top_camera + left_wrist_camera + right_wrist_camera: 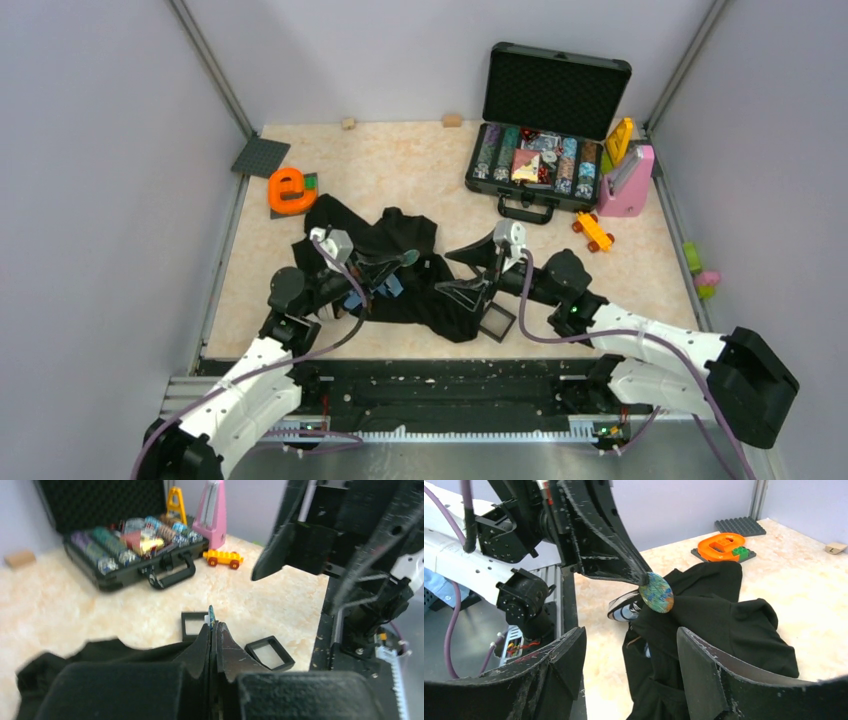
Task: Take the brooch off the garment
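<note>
The brooch [657, 592], a round disc mottled teal, green and blue, is held in the air above the black garment [724, 615] heaped on the bench [804, 595]. Two square black frames [270, 652] lie just beside the cloth. The left claw [641, 580] is pressed together, pinching the brooch's edge, while the right claw [631, 635] is spread wide and holds nothing.

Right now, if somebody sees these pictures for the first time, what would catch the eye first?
The small round teal-green brooch stands out, pinched in the tips of the left gripper over the crumpled black cloth garment at the near middle of the table. Next, the open right gripper facing it, and the open black case of coloured chips at the far right.
</note>
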`<state>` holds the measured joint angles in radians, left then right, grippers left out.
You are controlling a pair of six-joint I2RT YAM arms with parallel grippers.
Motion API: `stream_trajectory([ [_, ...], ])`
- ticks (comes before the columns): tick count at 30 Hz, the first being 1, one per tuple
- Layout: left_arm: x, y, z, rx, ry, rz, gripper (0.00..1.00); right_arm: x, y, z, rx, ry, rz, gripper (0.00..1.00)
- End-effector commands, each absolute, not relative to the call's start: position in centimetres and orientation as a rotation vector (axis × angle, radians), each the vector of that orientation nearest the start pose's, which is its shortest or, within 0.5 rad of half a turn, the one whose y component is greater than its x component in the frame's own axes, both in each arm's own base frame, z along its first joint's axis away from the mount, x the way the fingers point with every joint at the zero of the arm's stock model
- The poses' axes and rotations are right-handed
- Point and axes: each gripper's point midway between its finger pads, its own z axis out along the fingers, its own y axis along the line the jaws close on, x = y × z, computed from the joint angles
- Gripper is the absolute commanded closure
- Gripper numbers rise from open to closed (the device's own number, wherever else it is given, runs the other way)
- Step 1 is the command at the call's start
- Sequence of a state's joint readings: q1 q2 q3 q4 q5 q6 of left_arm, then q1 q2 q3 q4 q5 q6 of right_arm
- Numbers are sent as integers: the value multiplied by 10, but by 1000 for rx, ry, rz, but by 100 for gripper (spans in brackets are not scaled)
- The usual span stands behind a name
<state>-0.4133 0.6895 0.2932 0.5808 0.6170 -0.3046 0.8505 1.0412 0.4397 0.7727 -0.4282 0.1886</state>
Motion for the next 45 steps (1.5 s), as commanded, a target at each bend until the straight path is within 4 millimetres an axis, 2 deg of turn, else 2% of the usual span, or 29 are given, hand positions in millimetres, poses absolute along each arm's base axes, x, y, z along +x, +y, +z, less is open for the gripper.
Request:
stream_trajectory([
  [1,180,-222,290,875,936,-899,100,172,317,279,-844,1200,1193,31],
  [5,166,-228,297,963,839,-907,100,171,318,284,-905,1122,1148,28],
  [10,151,-233,303,1034,776,-934,100,178,328,287,-993,1104,1096,34],
  [13,150,-237,303,1056,785,-954,100,175,332,292,-1046,1052,1092,43],
  [18,149,-238,303,1062,786,-959,100,177,338,289,-1101,1045,1080,61],
  [24,151,-238,305,1058,801,-957,100,169,342,285,-1156,1032,1123,69],
  [26,151,-239,305,1061,801,-960,100,169,343,285,-1157,1034,1121,75],
  [30,156,-240,302,1050,837,-958,100,168,343,287,-1158,1027,1133,93],
  [33,160,-241,298,1052,864,-961,100,167,343,288,-1151,1031,1143,100],
  [37,163,-242,295,1049,880,-960,100,165,344,285,-1148,1035,1144,100],
  [38,163,-242,294,1051,881,-960,100,165,344,284,-1150,1035,1142,97],
  [40,163,-242,293,1056,882,-962,100,166,345,285,-1149,1035,1136,83],
  [45,161,-243,294,1064,885,-972,100,166,345,290,-1153,1018,1128,80],
])
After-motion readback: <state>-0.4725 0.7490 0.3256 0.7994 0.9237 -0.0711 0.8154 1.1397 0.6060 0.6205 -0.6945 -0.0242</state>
